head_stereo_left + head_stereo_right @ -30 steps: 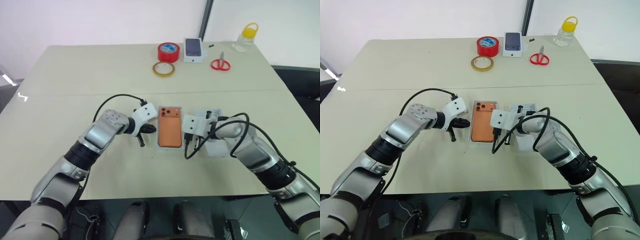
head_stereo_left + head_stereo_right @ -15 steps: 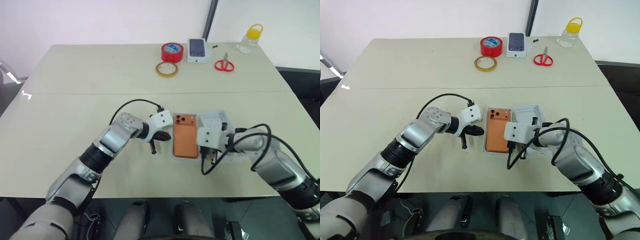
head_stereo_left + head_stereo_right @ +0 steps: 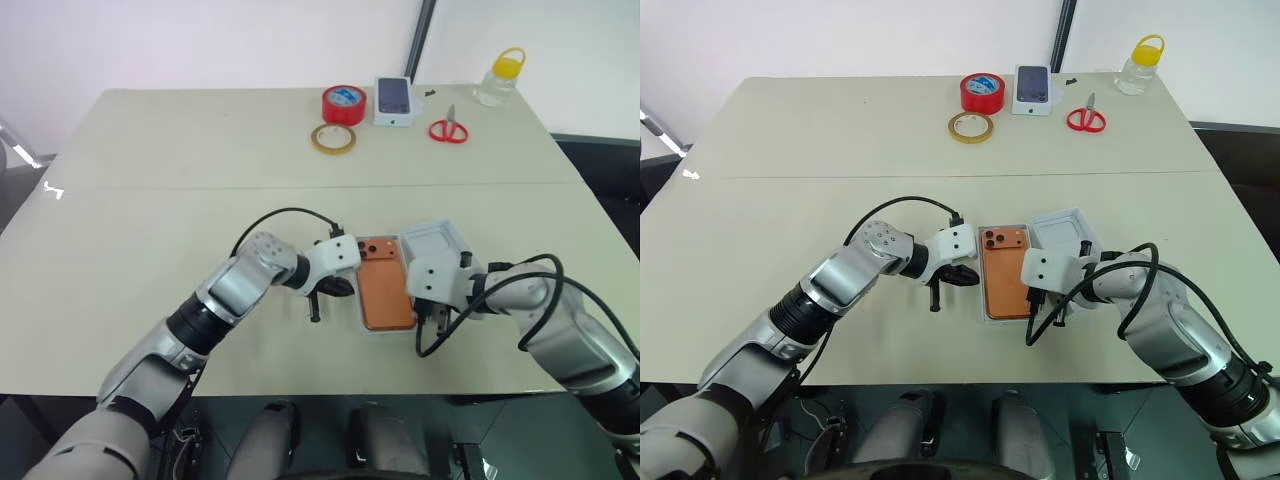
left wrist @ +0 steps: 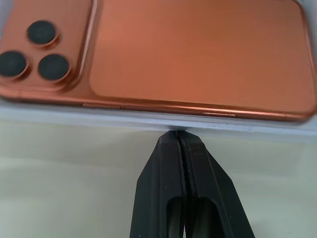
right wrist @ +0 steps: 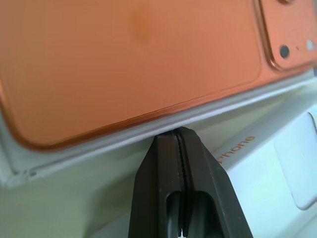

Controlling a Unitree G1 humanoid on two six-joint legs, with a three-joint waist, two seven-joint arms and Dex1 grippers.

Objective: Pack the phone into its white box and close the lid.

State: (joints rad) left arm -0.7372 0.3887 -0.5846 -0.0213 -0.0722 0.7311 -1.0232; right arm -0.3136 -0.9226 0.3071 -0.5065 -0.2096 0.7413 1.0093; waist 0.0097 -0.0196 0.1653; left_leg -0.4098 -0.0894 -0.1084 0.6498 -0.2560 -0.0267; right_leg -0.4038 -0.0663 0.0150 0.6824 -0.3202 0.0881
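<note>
While the phone lay back-up inside the white box near the table's front edge, I had both sets of fingers pinched shut and empty, left gripper and right gripper each pressed against a long side wall. I judged the cardboard light and slide-prone, the phone slick and rigid; its long edges were best for gripping.
</note>
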